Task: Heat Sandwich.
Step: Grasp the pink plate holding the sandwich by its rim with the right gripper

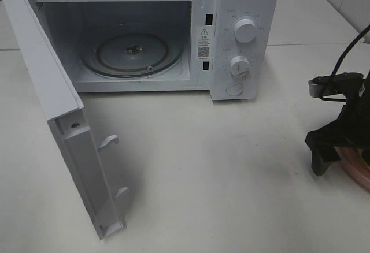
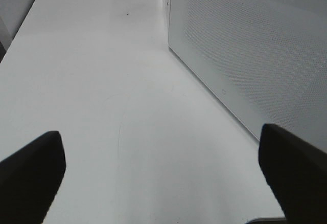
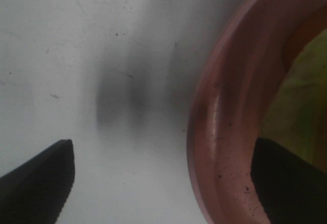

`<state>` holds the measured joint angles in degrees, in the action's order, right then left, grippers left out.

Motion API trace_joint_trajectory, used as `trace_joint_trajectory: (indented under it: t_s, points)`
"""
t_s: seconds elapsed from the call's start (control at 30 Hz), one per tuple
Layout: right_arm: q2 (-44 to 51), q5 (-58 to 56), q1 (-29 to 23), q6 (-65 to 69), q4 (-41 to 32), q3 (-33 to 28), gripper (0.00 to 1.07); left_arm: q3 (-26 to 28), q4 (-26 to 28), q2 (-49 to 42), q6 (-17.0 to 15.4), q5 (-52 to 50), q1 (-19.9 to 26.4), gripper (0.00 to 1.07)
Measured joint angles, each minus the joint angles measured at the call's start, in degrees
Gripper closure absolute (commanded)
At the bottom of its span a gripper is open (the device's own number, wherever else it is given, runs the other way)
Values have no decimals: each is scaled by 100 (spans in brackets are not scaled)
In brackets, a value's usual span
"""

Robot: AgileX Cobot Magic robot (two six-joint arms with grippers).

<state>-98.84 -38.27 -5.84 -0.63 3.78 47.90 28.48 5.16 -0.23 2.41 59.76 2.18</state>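
Already the microwave [image 1: 243,10] stands open at the far edge of the table [image 1: 231,207], its door [image 1: 52,91] swung wide and the glass turntable [image 1: 133,54] bare. The pink plate [image 3: 225,132] sits by the table's right edge, and the sandwich [image 3: 301,96] on it is not yet lifted. The right claw [image 3: 163,183] straddles the plate's rim, jaws apart, gripping nothing. The left claw [image 2: 163,178], jaws also apart, hovers empty beside the microwave. Loading, closing and starting all remain.
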Motion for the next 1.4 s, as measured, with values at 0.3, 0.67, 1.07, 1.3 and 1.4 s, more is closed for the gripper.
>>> trace_joint_trajectory:
  t_s: [0.3,0.67,1.07,1.3,1.4]
  points:
    - [-321,269,0,6,0,6,21,0,0,0,0,0,0,10]
    - [-441,281,0,11,0,11,24,0,0,0,0,0,0,10]
    - [-441,304,0,344,447,11,72,0,0,0,0,0,0,10]
    - [-441,315,0,722,716,11,107,0,0,0,0,0,0,10]
    - [-441,350,0,722,796,17,107,0,0,0,0,0,0,10]
